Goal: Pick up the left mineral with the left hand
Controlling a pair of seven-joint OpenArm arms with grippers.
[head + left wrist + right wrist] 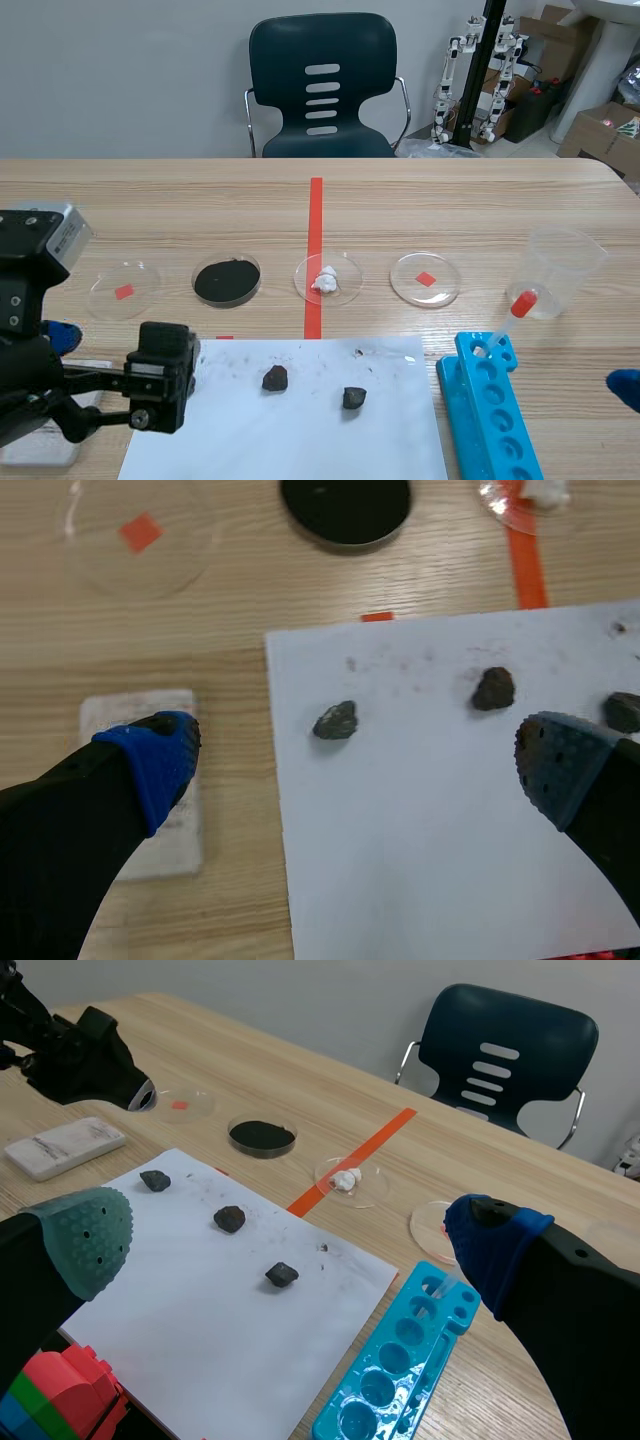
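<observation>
I'm holding the left jaws spread wide above the surface. One blue pad is hanging over a white slab that is lying just beside the paper sheet, and the other pad is hanging over the sheet itself. The left mineral is lying on the sheet near its left edge, ahead of the gap between the jaws, touching neither pad. A second mineral and a third mineral are sitting farther right on the same sheet. The right jaws are hanging spread too, with the blue tube rack ahead of them.
</observation>
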